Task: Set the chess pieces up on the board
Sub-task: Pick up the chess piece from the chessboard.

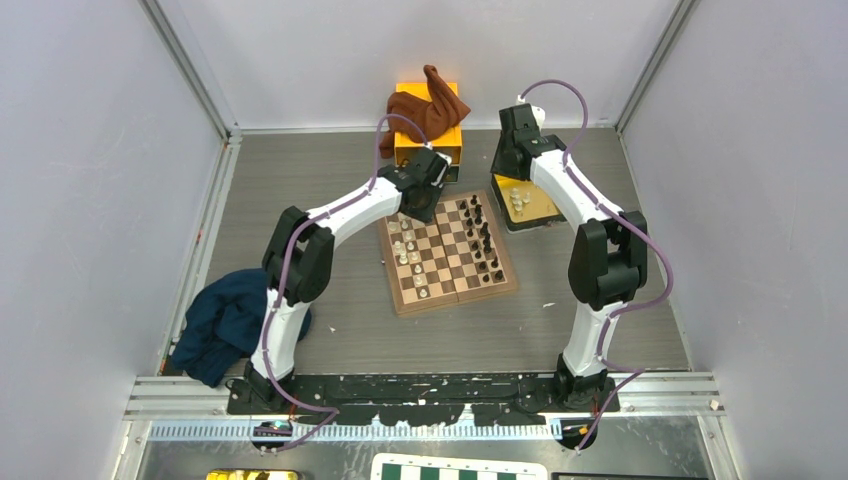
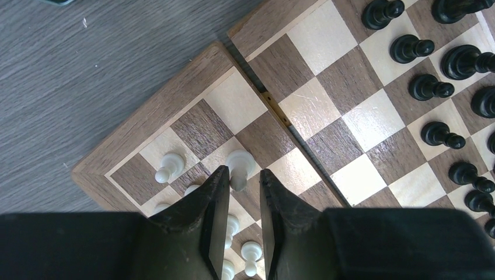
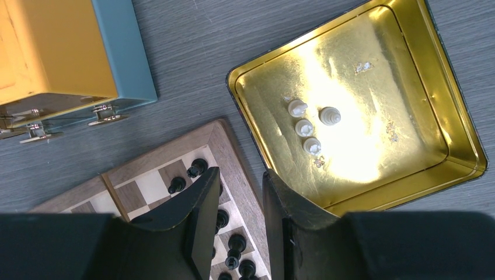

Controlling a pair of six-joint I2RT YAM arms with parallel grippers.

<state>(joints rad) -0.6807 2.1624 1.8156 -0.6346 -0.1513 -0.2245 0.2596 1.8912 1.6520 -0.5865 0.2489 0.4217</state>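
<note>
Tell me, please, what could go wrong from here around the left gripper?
1. The white piece sits off-centre between the fingers of the left gripper, nearer one of them, so closing might tip it rather than grip it.
2. Other white pieces stand close beside and under the fingers; a sideways move could knock them over on the board.

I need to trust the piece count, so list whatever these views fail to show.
Left wrist view: the left gripper covers part of the white piece at its tips and the white row behind it.
Right wrist view: the right gripper and the bottom edge cut off most of the board; few black pieces show.
Top view: the left arm hides the board's far left corner; white pieces in the tin are too small to name.
</note>
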